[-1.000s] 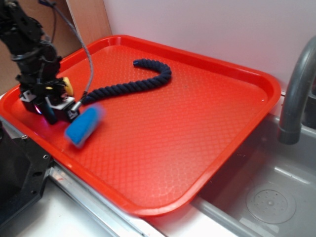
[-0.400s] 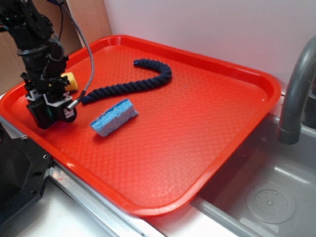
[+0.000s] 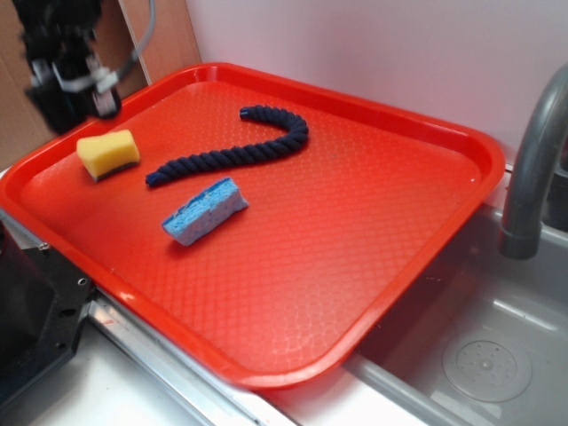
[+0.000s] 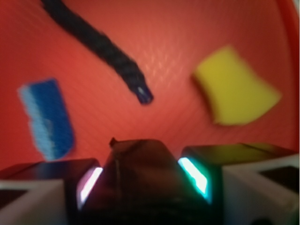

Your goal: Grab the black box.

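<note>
Red tray (image 3: 426, 169) w/ yellow sponge (image 3: 107, 153), blue sponge (image 3: 205, 210), navy rope (image 3: 240, 149).

White wall (image 3: 373, 44) behind; steel sink (image 3: 479, 355) and grey faucet (image 3: 532, 160) at right.

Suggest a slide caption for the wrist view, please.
Gripper shut on the black box, lifted over the red tray holding rope, blue sponge, yellow sponge.

Arm is matte black, blurred in the exterior view. Gripper (image 3: 67, 89) has black housing with small white blocks on it — a grey ribbed cable (image 3: 142, 35) loops off its side. Wrist view: fingers (image 4: 206, 173) are black, white-edged outside, inner faces glowing — pinkish-white one side, cyan-green the other.
</note>
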Available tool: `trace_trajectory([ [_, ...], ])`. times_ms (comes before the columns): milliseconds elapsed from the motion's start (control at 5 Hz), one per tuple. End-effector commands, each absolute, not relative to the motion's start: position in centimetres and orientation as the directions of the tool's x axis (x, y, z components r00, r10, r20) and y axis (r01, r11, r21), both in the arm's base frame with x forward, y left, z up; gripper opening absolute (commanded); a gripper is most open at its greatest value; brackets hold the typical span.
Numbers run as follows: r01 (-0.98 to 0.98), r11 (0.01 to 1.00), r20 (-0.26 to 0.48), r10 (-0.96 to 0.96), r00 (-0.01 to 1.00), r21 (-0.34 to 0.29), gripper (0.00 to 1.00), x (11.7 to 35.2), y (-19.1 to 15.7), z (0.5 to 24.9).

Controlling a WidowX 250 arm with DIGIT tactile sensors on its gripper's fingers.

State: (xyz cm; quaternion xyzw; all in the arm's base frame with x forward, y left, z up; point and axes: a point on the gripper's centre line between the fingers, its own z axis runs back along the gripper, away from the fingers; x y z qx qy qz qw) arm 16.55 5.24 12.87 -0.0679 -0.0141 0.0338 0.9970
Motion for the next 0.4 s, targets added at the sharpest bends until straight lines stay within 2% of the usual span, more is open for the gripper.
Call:
trace_trajectory([
  [0, -0.004, 1.0, 0.129, 0.0, 0.992, 0.027, 0.0, 19.1, 1.5, 23.7],
  [200, 0.021, 0.998, 0.091, -0.026, 0.996, 0.052, 0.0, 19.2, 0.5, 26.3],
])
